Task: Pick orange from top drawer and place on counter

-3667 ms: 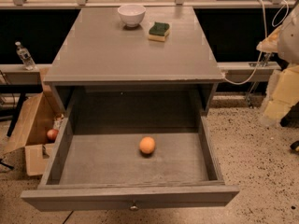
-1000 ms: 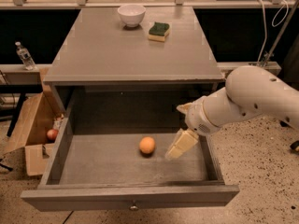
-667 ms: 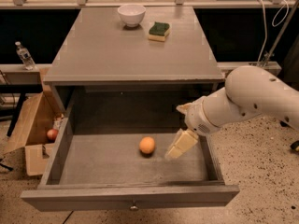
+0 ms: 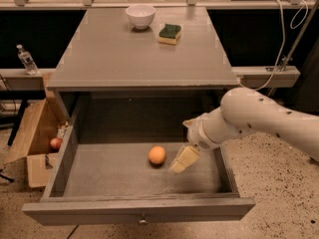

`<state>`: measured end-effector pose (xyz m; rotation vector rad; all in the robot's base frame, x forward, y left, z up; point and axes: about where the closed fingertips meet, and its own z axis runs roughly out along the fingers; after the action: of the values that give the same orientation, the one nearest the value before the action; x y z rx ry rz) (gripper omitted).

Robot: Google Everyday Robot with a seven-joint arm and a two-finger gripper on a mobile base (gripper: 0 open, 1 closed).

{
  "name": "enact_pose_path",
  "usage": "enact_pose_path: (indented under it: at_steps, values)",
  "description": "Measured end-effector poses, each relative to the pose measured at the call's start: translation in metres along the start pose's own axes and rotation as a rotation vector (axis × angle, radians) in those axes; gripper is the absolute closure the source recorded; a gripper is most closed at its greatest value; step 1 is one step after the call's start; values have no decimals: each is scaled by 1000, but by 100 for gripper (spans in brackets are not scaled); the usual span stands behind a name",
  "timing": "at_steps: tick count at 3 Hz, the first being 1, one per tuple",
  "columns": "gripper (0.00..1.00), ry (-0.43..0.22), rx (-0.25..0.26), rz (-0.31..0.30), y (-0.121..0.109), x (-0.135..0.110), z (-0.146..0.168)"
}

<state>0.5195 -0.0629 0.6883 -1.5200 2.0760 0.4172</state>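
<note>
Trouble is waiting in the roll. The orange [image 4: 157, 155] is lying loose on the floor of the open top drawer [image 4: 109, 178]. Your gripper [image 4: 183, 160] is hanging just beside it on the right, holding nothing; it is fully open. A glancing touch is likely to send the fruit rolling away. The counter [image 4: 134, 59] is carrying a white bowl [image 4: 140, 15] and a sponge [image 4: 170, 33] near its far edge. A cardboard box [image 4: 30, 138] is sitting on the speckled floor [image 4: 279, 183].

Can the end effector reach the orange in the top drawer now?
Probably yes: the end effector hangs inside the open top drawer, just right of the orange, with nothing between them.
</note>
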Motion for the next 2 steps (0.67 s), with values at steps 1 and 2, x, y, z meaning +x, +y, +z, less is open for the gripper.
enact_pose_path:
  at_steps: [1, 2]
  values:
    - [0, 14, 17, 4, -5, 8, 31]
    - [0, 11, 19, 3, -8, 11, 55]
